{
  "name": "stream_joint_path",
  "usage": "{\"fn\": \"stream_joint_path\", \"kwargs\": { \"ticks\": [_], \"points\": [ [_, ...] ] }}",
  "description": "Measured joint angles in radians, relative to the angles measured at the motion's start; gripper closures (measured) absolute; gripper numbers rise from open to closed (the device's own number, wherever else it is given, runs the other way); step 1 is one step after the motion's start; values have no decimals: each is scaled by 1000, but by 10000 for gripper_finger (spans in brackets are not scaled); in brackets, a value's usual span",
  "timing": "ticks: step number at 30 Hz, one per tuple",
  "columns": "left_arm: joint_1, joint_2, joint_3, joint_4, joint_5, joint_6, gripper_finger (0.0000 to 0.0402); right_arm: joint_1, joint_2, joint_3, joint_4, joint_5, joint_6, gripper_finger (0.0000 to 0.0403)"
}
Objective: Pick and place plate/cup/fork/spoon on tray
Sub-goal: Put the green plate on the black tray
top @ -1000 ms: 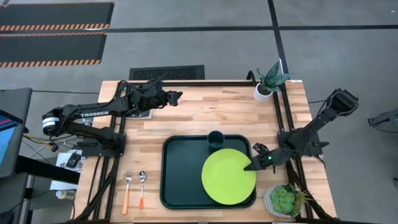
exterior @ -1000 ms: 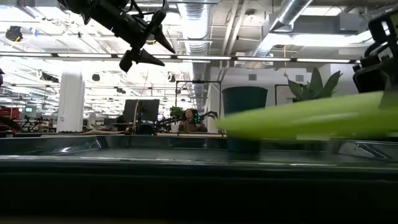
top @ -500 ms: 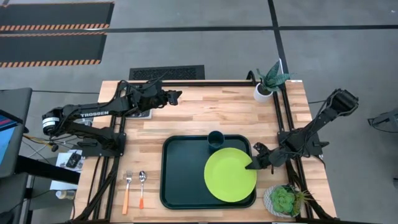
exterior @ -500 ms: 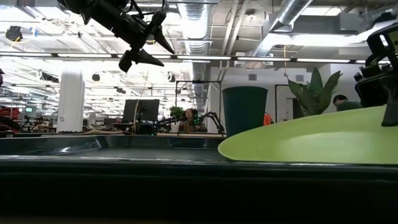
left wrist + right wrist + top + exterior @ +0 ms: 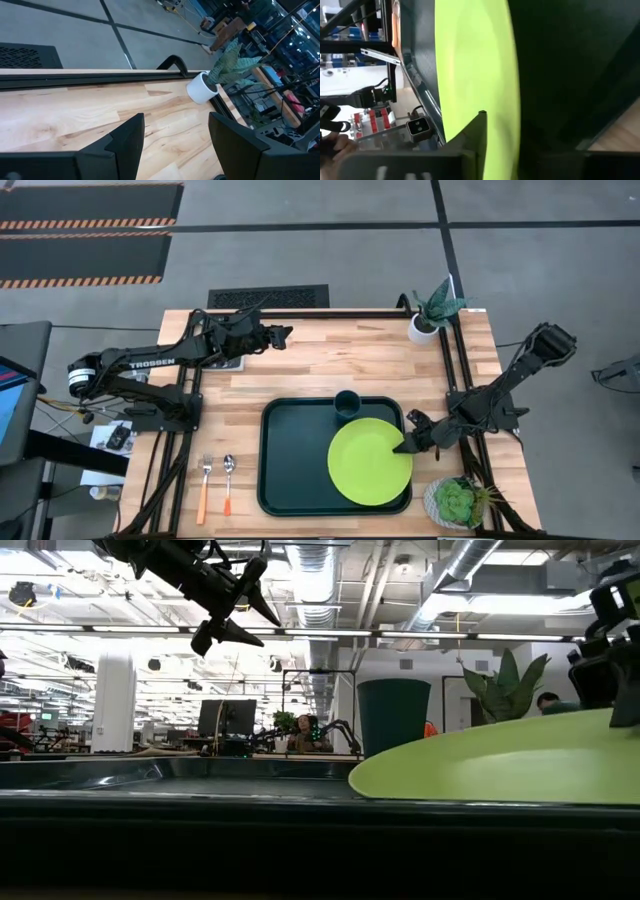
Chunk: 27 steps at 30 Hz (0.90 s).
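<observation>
Your round lime-green plate (image 5: pixel 370 461) sits over the right half of the large dark green rectangular tray (image 5: pixel 290 460), tilted: in the low view its right side rides higher than its left. The plate's right edge reaches the tray's right rim, so there's no slack there, while the tray's whole left half lies bare. Your right gripper (image 5: pixel 408 446) has its jaws opening at the plate's right edge; the right wrist view shows one dark finger (image 5: pixel 477 131) lying across the green surface. Just behind the plate, the small round dark teal-green cup (image 5: pixel 347 402) stands upright at the tray's far rim, very near the plate's edge. The slim fork with the pale orange handle (image 5: pixel 204 488) and the slim spoon with the red-orange handle (image 5: pixel 228 484) lie side by side on the wooden table (image 5: pixel 330 365), left of the tray and apart from it. Your left gripper (image 5: pixel 284 334) hovers over the far left of the table, jaws apart and empty. A white pot with a spiky plant (image 5: pixel 423 326) stands at the far right corner, a leafy succulent (image 5: pixel 456 500) at the near right.
</observation>
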Motion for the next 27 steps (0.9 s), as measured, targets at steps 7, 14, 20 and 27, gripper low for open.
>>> {"fn": "stream_joint_path", "kwargs": {
  "ticks": [7,14,20,27],
  "points": [
    [0,0,0,0,0,1,194,0,0,34,-128,-4,26,217],
    [0,0,0,0,0,1,194,0,0,34,-129,-52,56,180],
    [0,0,0,0,0,1,194,0,-2,34,-115,-106,67,177],
    [0,0,0,0,1,2,194,0,-2,34,-127,-134,108,177]
  ]
}}
